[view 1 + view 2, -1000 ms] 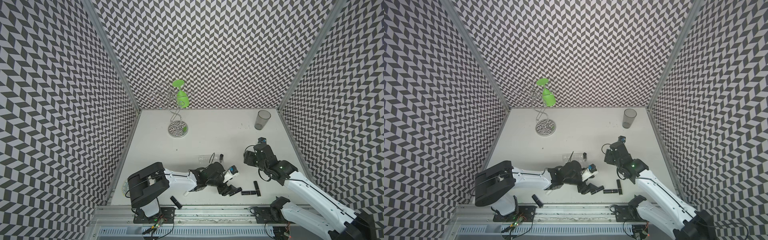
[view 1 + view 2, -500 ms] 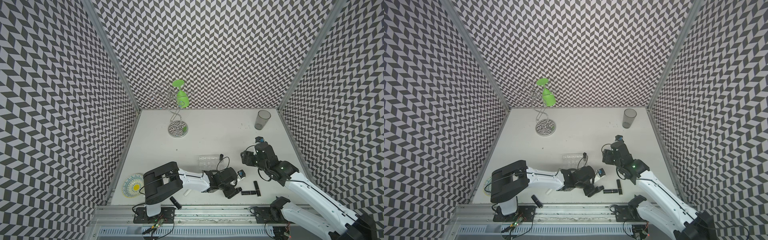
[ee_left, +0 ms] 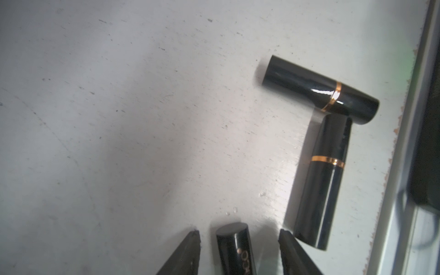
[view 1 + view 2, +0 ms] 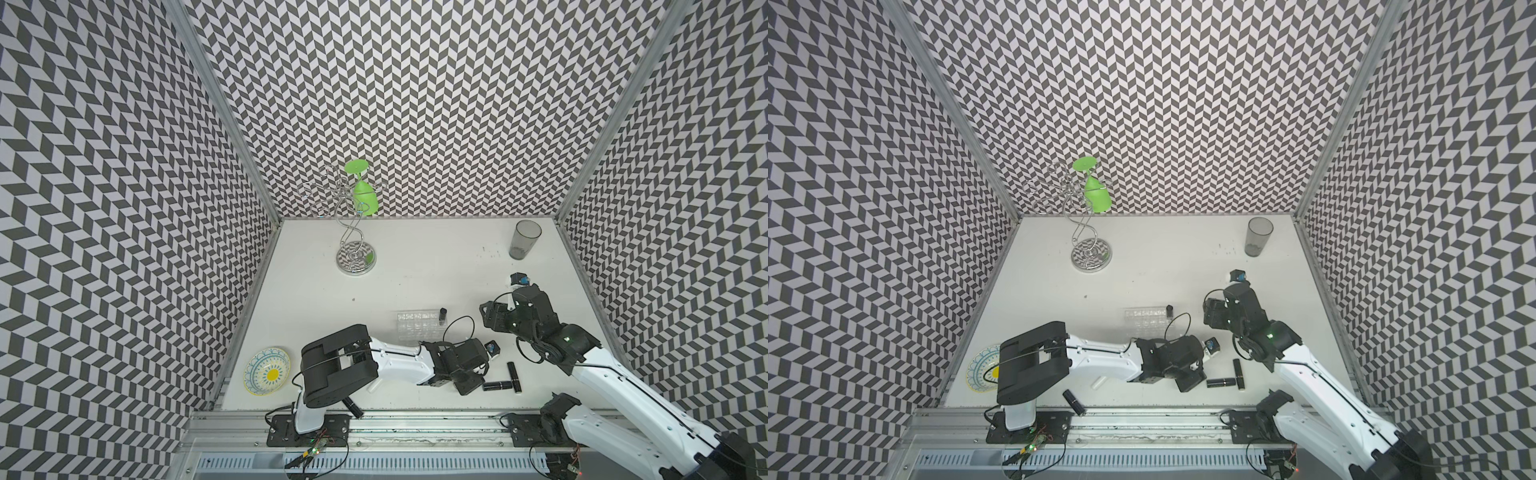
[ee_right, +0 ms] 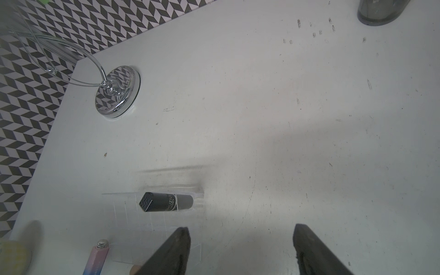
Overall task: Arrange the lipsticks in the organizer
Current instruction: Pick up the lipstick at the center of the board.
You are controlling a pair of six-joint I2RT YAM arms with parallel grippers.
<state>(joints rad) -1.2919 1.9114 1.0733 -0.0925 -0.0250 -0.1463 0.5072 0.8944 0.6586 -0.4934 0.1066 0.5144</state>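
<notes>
While one black lipstick [image 3: 234,247] lies flat on the table [image 3: 119,119] between the fingertips [image 3: 190,247] of my left gripper [image 3: 239,232], bare table shows on either side of it; those jaws stand part open around the tube and grip nothing yet. To take it well, I judge I should stay centred and close evenly so it neither rolls nor skids; I should also keep my fingertip clear of the neighbouring black lipstick [image 3: 321,181], whose end lies just beside it and which touches a third black tube [image 3: 319,89] crosswise.

Nearby, the organizer [image 4: 415,330] carries a single standing lipstick [image 4: 443,316] upright in a corner cell; its other cells look unfilled in both top views. A gradient lipstick [image 5: 96,259] lies on the table near its edge. My right gripper [image 5: 241,227] hangs beside the organizer with jaws wide and nothing between them.

Well apart at the back stands the tumbler [image 4: 523,240]; I cannot tell whether anything is inside. The patterned bowl [image 4: 268,371] shows nothing in it.
</notes>
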